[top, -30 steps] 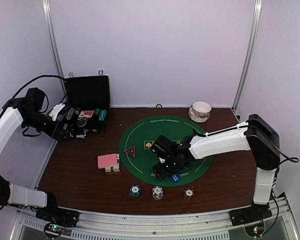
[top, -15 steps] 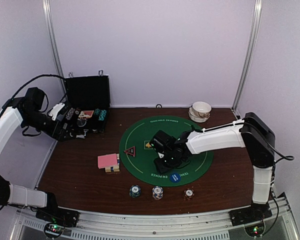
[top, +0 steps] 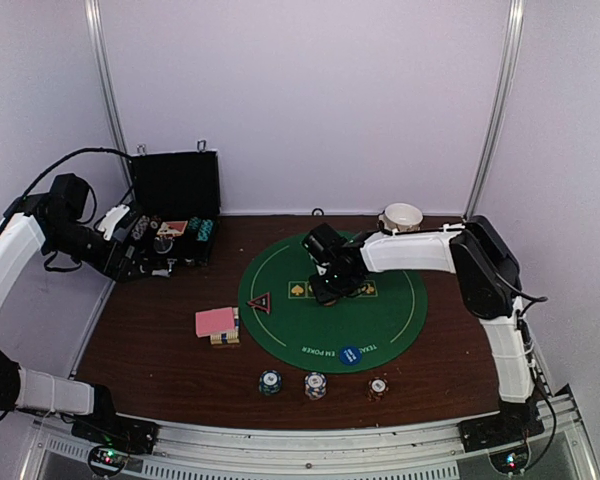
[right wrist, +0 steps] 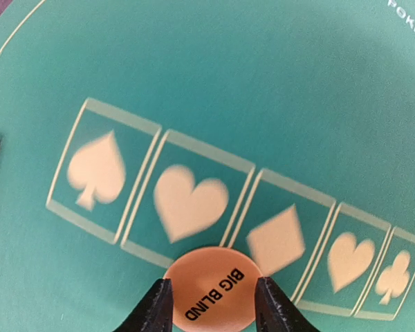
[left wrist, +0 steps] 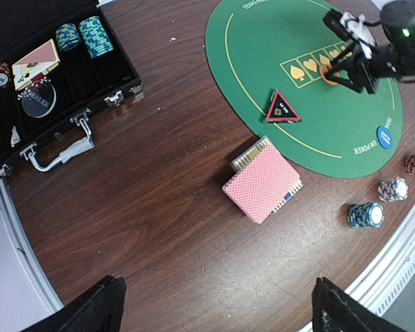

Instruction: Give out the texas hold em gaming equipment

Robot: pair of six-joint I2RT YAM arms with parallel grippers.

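My right gripper (right wrist: 211, 304) is shut on an orange "BIG BLIND" disc (right wrist: 211, 290) and holds it over the row of card-suit boxes on the green mat (top: 380, 320). In the top view that gripper (top: 330, 285) is at the mat's middle-back. A blue disc (top: 350, 353) lies at the mat's near edge. A black-and-red triangular marker (top: 259, 302) is on its left side. Pink-backed cards (top: 216, 322) lie left of the mat. Three chip stacks (top: 315, 385) stand near the front edge. My left gripper (left wrist: 218, 311) is wide open and empty, high by the case.
An open black case (top: 170, 215) with chips and a card in it stands at the back left. Stacked white bowls (top: 402, 218) sit at the back right, just behind my right arm. Bare wood lies between the cards and the case.
My right gripper has moved from the mat's near edge beside the blue disc straight back to the suit boxes. The blue disc stays where it was. The left arm has not moved.
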